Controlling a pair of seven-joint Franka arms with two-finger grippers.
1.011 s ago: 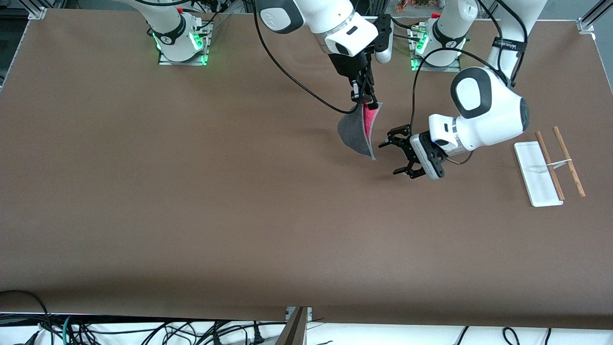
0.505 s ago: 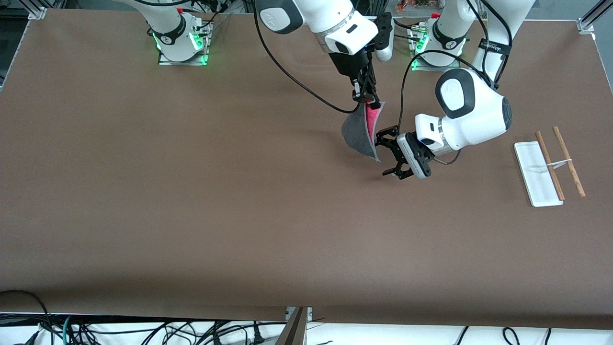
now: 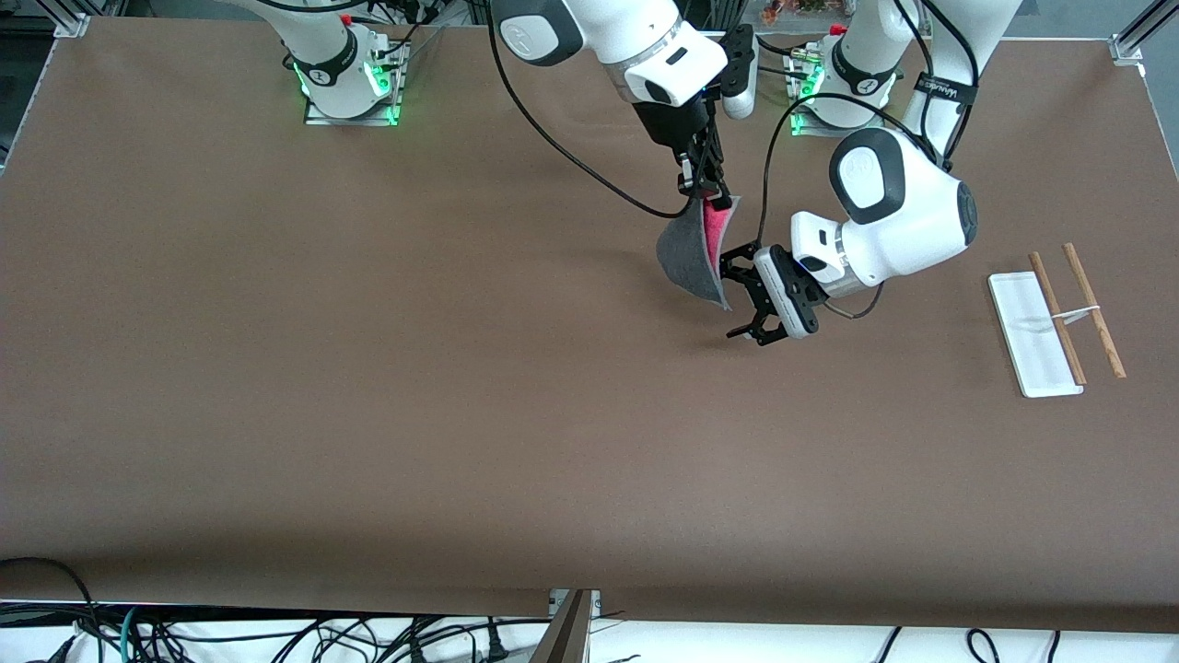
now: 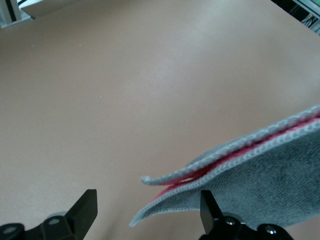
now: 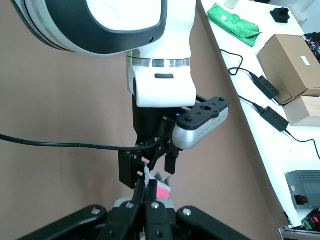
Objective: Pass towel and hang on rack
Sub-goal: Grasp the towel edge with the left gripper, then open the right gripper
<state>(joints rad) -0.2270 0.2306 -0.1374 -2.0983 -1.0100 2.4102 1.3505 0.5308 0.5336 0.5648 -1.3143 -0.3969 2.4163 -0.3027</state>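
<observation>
— Where's the towel (image 3: 693, 253)?

— Up in the air over the middle of the table (image 3: 368, 387), pinched at its top corner by the right gripper (image 3: 700, 187), whose fingers are clenched on it. It hangs folded, grey outside, pink inside.

— And the left gripper (image 3: 744, 296)?

— Spread wide at the towel's lower edge; the hanging corner sits between its fingers (image 4: 85, 210), ungrasped.

— The rack (image 3: 1055, 318)?

— On the table toward the left arm's end, well apart, rods bare.

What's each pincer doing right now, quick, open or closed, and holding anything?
Right pincer: closed on the towel, which hangs above the table.
Left pincer: open, at the towel's lower edge, holding nothing.
</observation>
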